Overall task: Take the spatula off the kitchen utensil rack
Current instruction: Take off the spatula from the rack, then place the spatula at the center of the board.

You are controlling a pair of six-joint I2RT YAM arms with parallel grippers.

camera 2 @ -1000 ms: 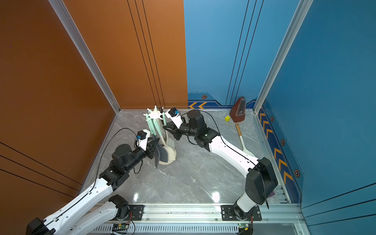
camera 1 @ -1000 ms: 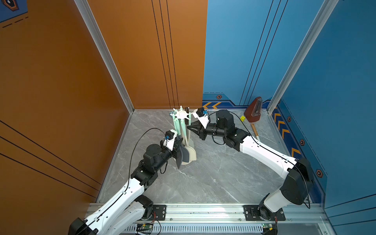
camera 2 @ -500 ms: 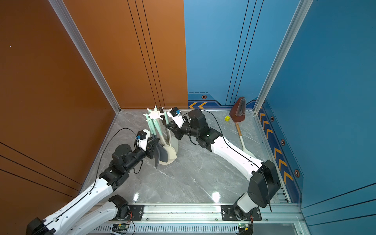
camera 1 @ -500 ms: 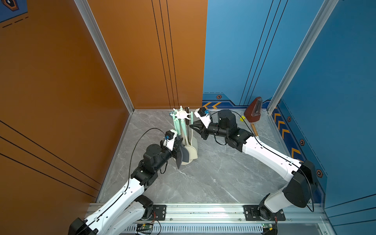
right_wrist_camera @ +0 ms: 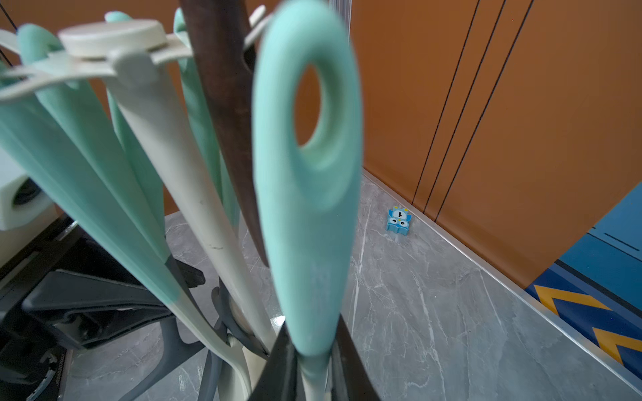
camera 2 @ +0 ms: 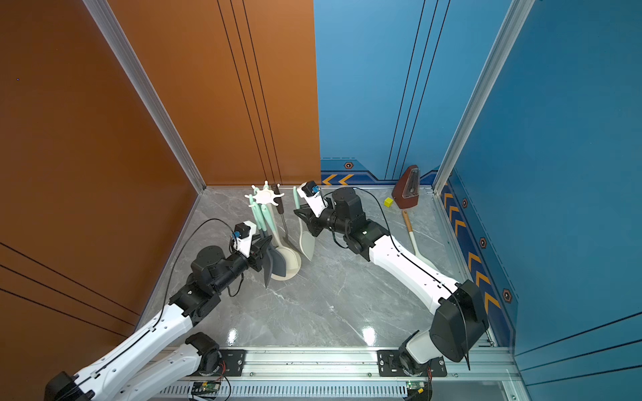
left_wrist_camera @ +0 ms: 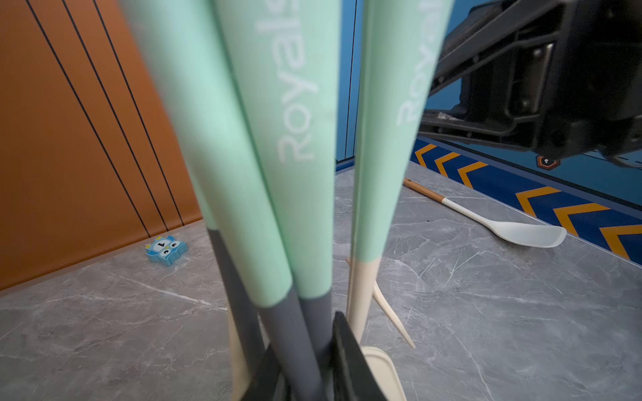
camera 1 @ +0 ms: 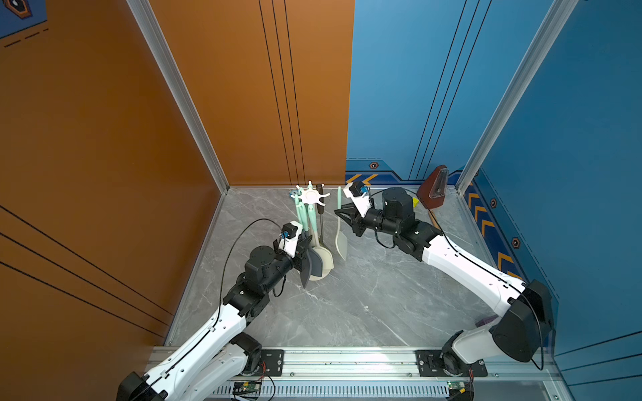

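Hanging upright, spatula (camera 1: 340,239) sits clamped in right gripper (camera 1: 344,215).

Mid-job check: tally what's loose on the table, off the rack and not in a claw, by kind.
Wooden-handled white spatula: 1
Brown metronome: 1
Yellow cube: 1
Blue owl block: 1
Purplish item, mostly hidden: 1
Total: 5

Spatula (camera 1: 339,227): moved off from the rack (camera 1: 310,196) toward the robot's right; a clear gap now shows between them in both top views
Right gripper (camera 1: 337,211): drawn back from the rack, carrying the spatula upright by its handle
Right arm (camera 1: 462,267): swung outward, elbow and shoulder shifted
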